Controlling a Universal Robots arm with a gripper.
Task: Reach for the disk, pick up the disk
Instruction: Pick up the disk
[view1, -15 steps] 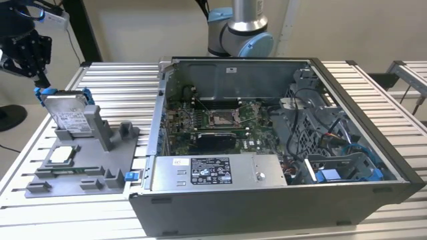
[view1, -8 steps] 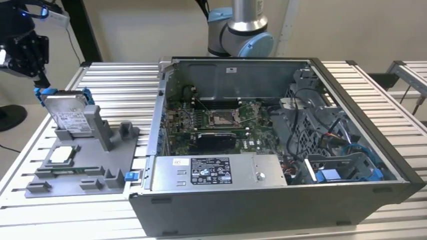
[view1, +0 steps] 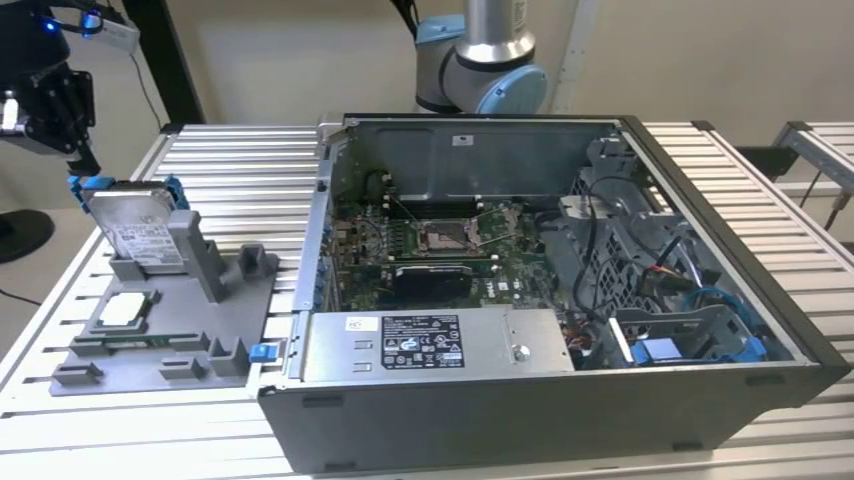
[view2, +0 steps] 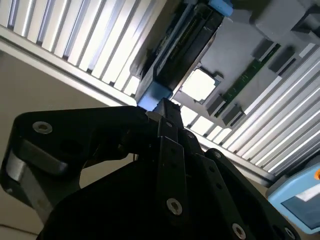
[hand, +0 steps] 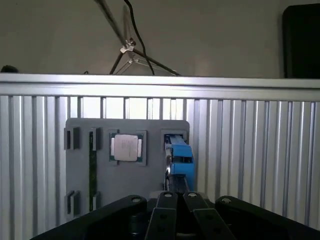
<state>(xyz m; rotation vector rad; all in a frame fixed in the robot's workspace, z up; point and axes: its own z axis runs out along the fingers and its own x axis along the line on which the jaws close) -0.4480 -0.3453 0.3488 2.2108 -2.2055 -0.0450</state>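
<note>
Exterior view: the flat silver-grey hard disk with white label and blue plastic rails (view1: 134, 232) stands on edge in the grey plastic fixture (view1: 200, 330) on the slatted aluminium tabletop (view1: 227, 165), to the exterior view's left of the open grey computer case (view1: 561, 400). The black pincer (view1: 84, 160) hangs just above the disk's upper blue corner. We can't tell whether it is touching.

Second wrist view: the pincer (view2: 164, 106) has its fingers together with nothing between them, tip just beside the disk's (view2: 187, 37) blue rail end. The small square silver chip (view2: 199, 84) lies in its pocket nearby.

First wrist view: the disk (hand: 179, 157) is edge-on, dead ahead of the pincer (hand: 176, 196), seated in the fixture (hand: 150, 175).

We judge the reach nearly done. Grasp and lift are not done.
</note>
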